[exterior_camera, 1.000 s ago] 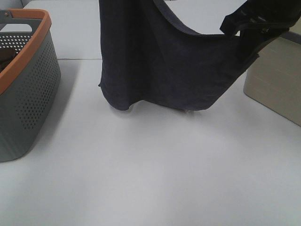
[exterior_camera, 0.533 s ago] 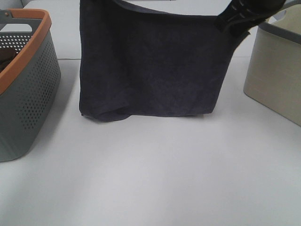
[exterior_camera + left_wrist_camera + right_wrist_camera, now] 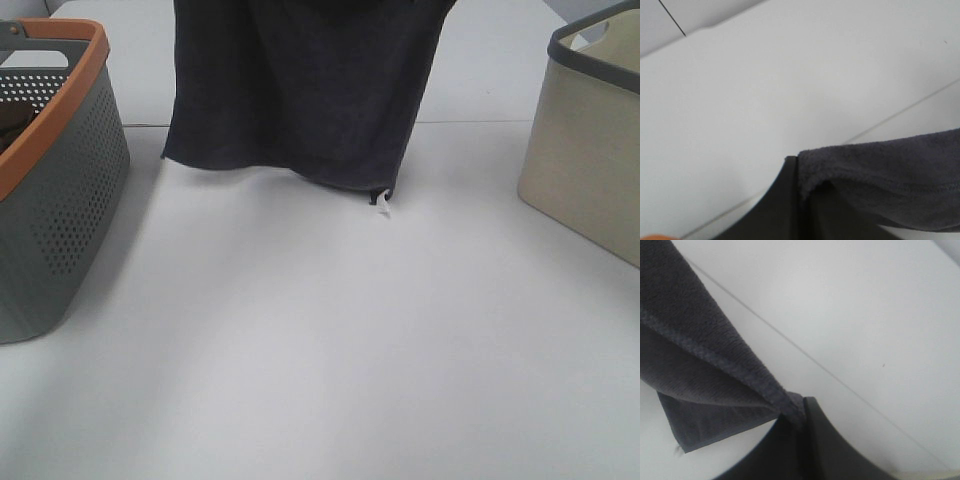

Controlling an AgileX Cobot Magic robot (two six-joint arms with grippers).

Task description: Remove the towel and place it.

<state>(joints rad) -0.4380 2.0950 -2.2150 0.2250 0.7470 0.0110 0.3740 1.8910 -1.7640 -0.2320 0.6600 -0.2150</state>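
Left gripper (image 3: 800,172): fingers pinched shut on towel (image 3: 300,90) edge. Right gripper (image 3: 801,412): likewise clamped on hemmed edge. Towel hangs in folds over white table (image 3: 320,350), right of grey basket (image 3: 70,190). Pale tag (image 3: 383,205) dangles at lower corner farther from grey basket. Beige bin (image 3: 585,150) farther right still.

The white worktop (image 3: 320,350) carries two baskets, well apart. At the left edge stands a grey perforated basket (image 3: 75,190) with an orange rim (image 3: 60,100). At the right edge stands a beige basket (image 3: 585,150) with a dark rim (image 3: 598,70). A thin seam (image 3: 470,122) crosses the worktop behind them.
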